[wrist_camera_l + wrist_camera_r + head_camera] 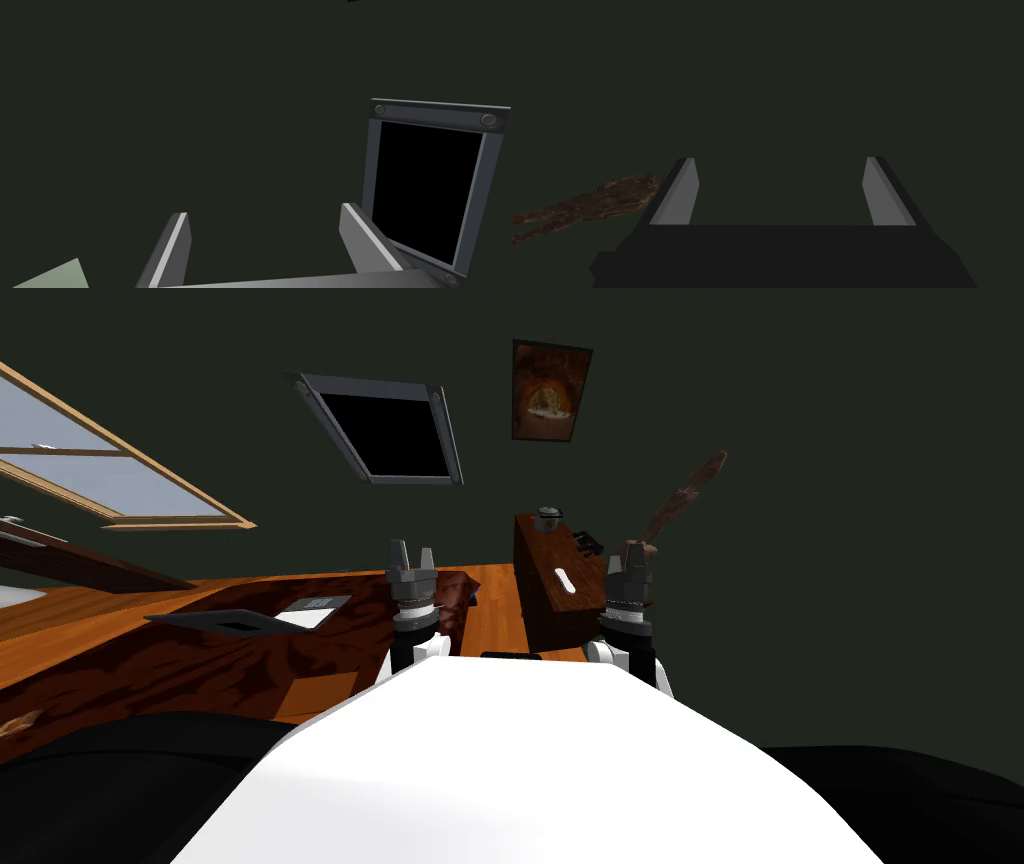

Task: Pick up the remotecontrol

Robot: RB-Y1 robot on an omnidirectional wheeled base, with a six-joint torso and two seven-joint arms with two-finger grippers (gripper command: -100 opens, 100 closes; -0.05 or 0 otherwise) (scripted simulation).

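A slim white remote control (565, 580) lies on top of a dark wood cabinet (545, 618) ahead and slightly to my right. My right gripper (633, 556) is raised just right of the cabinet, beside the remote and apart from it. In the right wrist view, the right gripper (779, 160) is open and empty, facing a dark wall. My left gripper (412, 554) is raised left of the cabinet. In the left wrist view, the left gripper (265, 212) is open too, with nothing between its fingers.
A small pot (548, 518) and a dark object (588, 543) sit at the cabinet's far end. A brown twisted branch (685, 498) rises behind my right gripper. A long wooden table (150, 658) with a dark flat item (235, 620) and a white sheet (310, 610) stands to the left.
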